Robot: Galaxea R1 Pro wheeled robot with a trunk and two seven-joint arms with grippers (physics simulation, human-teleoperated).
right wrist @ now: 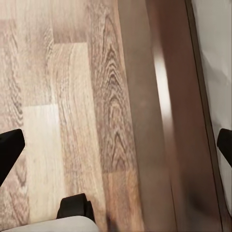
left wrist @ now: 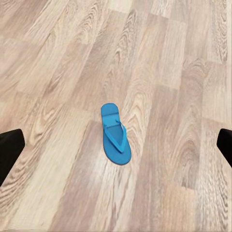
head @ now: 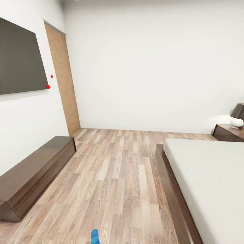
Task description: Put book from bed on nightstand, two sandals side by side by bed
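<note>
The bedroom has smooth white walls and a floor [head: 115, 176] of wood planks in mixed pale and mid-brown tones with clear grain. At the right of the head view lies the bed [head: 210, 176]: a flat, plain grey-white mattress on a dark brown wooden platform frame with a glossy edge. Past its far corner stands the nightstand [head: 228, 133], dark reddish-brown wood with a square top, carrying a lamp [head: 238, 117] with a round white base and a dark shade. Along the left wall runs a long, low dark wooden cabinet [head: 34, 173], boxy and slightly shiny, under a flat dark panel [head: 18, 57] mounted on the wall. A tan wood-grain door [head: 64, 81] stands in the far corner.

One bright blue sandal [left wrist: 116, 135] lies flat on the planks, sole down, thong strap up; its tip peeks in at the bottom edge of the head view [head: 95, 236].

The left hand [left wrist: 116, 150] is spread wide above the sandal, holding nothing, black fingertips [left wrist: 9, 145] at the frame's sides. The right hand [right wrist: 116, 150] is likewise spread and holds nothing, over the floor beside the bed frame [right wrist: 164, 135].
</note>
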